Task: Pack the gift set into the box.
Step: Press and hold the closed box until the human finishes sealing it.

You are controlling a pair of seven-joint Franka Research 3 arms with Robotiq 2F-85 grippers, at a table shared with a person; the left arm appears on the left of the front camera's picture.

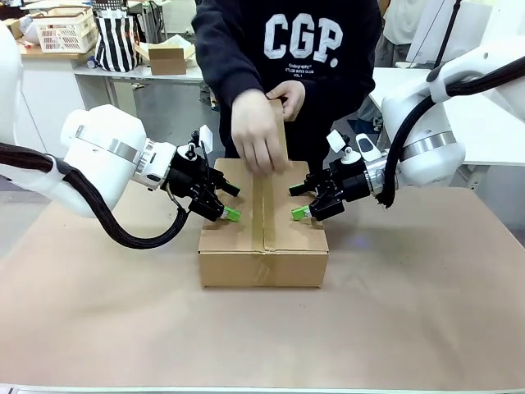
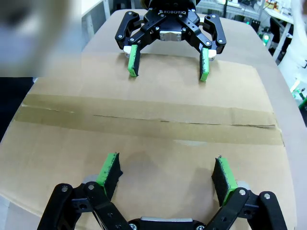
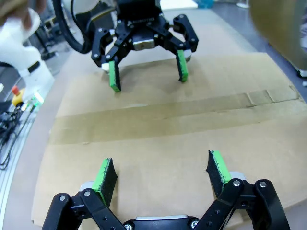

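Front view has the box (image 1: pixel 262 238) sitting mid-counter (image 1: pixel 426 312), flaps down, tape running along the centre seam. Left gripper (image 1: pixel 223 205) presses in from one side with jaws spread wide, green pads resting on the box top; right gripper (image 1: pixel 305 203) mirrors it from the other side, jaws spread just as wide. Between them, the person's hand (image 1: pixel 257 131) reaches down over the seam at the far end.
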